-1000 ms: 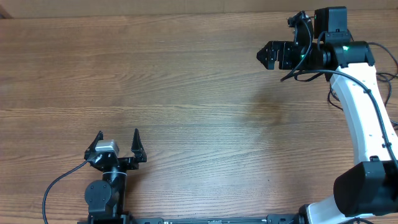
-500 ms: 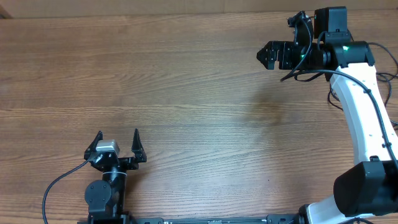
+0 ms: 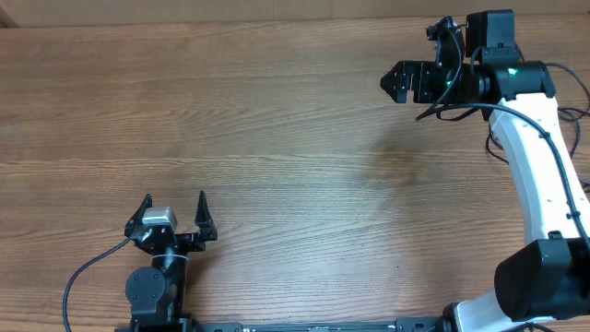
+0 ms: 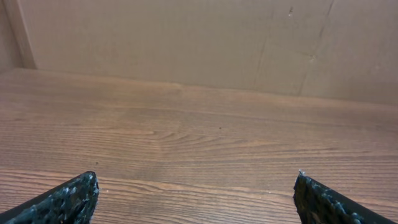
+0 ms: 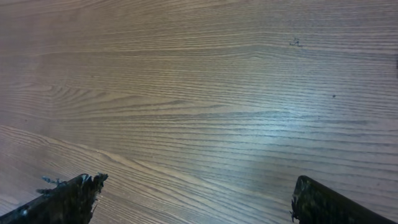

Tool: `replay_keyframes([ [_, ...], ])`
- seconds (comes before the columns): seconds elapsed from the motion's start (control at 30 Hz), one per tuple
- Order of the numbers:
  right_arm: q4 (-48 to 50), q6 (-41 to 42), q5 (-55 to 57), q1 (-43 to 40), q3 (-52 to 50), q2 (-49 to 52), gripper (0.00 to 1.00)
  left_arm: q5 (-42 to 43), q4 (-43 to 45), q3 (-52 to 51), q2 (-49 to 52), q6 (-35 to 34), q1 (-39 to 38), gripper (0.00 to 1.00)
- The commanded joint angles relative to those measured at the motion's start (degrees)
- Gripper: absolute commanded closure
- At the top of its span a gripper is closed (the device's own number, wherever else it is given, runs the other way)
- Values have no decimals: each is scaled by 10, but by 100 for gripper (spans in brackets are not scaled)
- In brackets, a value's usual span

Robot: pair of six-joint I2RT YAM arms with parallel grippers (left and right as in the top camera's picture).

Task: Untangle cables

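Observation:
Black cables show in the overhead view; only bare wood lies between the arms. My left gripper [image 3: 175,197] rests at the near edge, left of centre, open, its two black fingers spread wide and pointing away from the base. In the left wrist view the left gripper [image 4: 195,177] has nothing but table between its tips. My right gripper [image 3: 407,56] hangs over the far right of the table, open as well. The right wrist view shows the right gripper [image 5: 199,179] with only wood grain between its fingers.
The wooden table [image 3: 277,138] fills the overhead view. A brown cardboard wall [image 4: 186,37] stands along its far edge. The white right arm [image 3: 539,175] runs down the right side. The left arm's own thick black wire [image 3: 81,277] loops at the lower left.

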Motion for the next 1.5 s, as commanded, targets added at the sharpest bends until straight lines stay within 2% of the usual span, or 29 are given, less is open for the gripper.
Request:
replay_keyframes([
  [0.0,2,-1,-3,1,12,0,0,-4,-1,-2,-7,8,3,0],
  [0.17,2,-1,-3,1,12,0,0,-6,2,-2,-7,9,3,0],
  [0.3,2,-1,-3,1,12,0,0,-2,-1,-2,-6,104,3,0],
  [0.4,2,-1,-3,1,12,0,0,13,0,-2,-6,122,3,1],
  [1.47,2,-1,1,2,12,8,0,10,0,-2,-6,122,3,0],
])
